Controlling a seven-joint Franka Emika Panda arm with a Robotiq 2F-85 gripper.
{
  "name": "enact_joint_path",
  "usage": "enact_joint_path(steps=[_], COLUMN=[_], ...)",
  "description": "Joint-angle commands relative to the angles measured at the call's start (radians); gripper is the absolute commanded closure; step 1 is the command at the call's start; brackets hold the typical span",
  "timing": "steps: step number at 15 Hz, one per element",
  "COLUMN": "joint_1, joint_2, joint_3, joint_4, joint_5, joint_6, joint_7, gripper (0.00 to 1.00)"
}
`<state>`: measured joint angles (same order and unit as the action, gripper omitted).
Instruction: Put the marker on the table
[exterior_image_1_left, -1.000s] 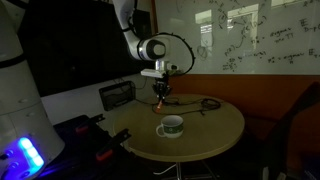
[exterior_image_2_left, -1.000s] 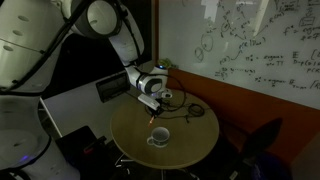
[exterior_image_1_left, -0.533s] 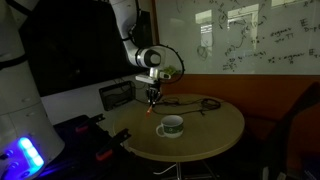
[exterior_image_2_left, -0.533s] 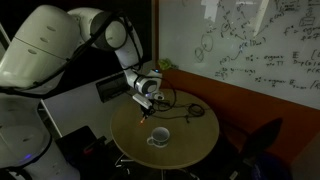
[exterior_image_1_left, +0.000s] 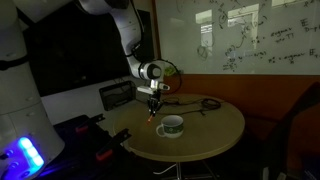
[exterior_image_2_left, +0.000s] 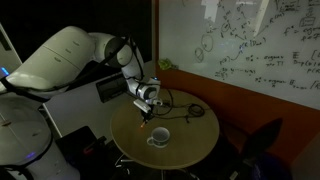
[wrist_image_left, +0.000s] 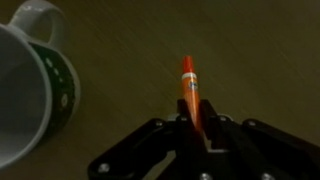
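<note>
The red-orange marker sticks out from between my gripper's fingers, which are shut on it. Its tip points at the tan table top. In both exterior views the gripper hangs low over the round table, just left of the white cup. The marker shows as a small orange speck under the fingers. Whether its tip touches the table I cannot tell.
A white cup with a green band stands close beside the gripper. A coiled black cable lies at the table's back. A white bench with a black box stands behind.
The gripper has moved down and a little towards the table's near-left part, carrying the marker lower over the table top. The cup and cable have not moved.
</note>
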<state>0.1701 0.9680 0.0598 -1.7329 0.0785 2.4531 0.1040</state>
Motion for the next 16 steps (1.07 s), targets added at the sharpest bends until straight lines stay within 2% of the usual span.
enact_joint_path(steps=[1, 2, 3, 5, 9, 11, 12, 16], joint_1=[0.009, 0.009, 0.013, 0.009, 0.008, -0.004, -0.009, -0.038], joint_2=[0.060, 0.073, 0.079, 0.086, 0.035, -0.001, -0.019, -0.145], joint_3=[-0.015, -0.017, -0.020, -0.015, -0.014, -0.006, -0.004, 0.012], joint_4=[0.090, 0.103, 0.110, 0.117, 0.044, 0.007, -0.013, -0.149], joint_5=[-0.025, -0.029, -0.036, -0.050, -0.092, -0.099, -0.100, -0.100], joint_6=[-0.037, -0.030, -0.022, -0.009, 0.104, 0.110, 0.112, 0.137], joint_7=[0.012, 0.010, 0.011, -0.006, -0.034, -0.049, -0.054, -0.112], gripper=[0.95, 0.95, 0.57, 0.49, 0.19, 0.04, 0.01, 0.00])
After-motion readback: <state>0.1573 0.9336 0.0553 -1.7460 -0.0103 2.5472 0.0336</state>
